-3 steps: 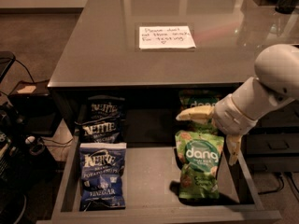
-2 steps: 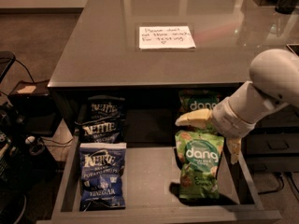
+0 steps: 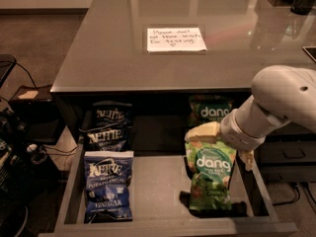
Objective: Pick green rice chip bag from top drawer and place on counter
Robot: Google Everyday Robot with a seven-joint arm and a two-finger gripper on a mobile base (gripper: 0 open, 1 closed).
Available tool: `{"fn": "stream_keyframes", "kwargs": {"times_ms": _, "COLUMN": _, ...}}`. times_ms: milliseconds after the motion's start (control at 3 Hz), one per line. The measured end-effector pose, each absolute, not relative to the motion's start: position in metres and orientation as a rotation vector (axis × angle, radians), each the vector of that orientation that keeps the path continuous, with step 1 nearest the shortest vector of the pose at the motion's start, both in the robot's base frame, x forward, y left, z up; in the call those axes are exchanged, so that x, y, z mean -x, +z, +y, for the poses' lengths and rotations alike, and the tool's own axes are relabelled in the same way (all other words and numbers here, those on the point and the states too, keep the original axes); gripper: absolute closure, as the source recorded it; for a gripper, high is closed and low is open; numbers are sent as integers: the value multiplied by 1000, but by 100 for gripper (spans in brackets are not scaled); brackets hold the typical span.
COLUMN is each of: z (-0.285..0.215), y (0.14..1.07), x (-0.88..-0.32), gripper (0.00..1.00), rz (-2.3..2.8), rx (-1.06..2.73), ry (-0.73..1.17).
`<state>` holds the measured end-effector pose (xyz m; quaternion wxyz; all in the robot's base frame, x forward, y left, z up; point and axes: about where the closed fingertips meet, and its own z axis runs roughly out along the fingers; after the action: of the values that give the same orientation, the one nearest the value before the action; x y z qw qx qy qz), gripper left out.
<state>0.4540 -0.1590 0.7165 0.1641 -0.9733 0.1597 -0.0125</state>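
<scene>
Gripper (image 3: 223, 143) sits at the right side of the top drawer (image 3: 163, 181), open at the top of the green rice chip bag (image 3: 211, 177). The bag rests upright on the drawer floor with its shadow beneath. The counter (image 3: 113, 48) behind the drawer is not yet reached.

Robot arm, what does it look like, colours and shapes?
The arm is smooth, rounded off-white casing with small dark dots, narrowing to a ringed wrist. The gripper, atop the green chip bag, has pale cream fingers. No cables show on the arm.
</scene>
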Motion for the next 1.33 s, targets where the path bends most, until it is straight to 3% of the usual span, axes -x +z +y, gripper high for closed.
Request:
{"fn": "stream_keyframes", "kwargs": {"times_ms": 667, "z": -165, "y": 698, "x": -461, "gripper": 4, "rz": 460, "rx": 2802, "ry": -97}}
{"fn": "stream_keyframes", "kwargs": {"times_ms": 1000, "z": -171, "y": 684, "x": -466, "gripper": 20, "rz": 490, "rx": 2807, "ry": -79}}
{"fn": "stream_keyframes", "kwargs": {"times_ms": 1333, "z": -181, "y": 669, "x": -470, "gripper": 19, "rz": 531, "rx": 2825, "ry": -50}}
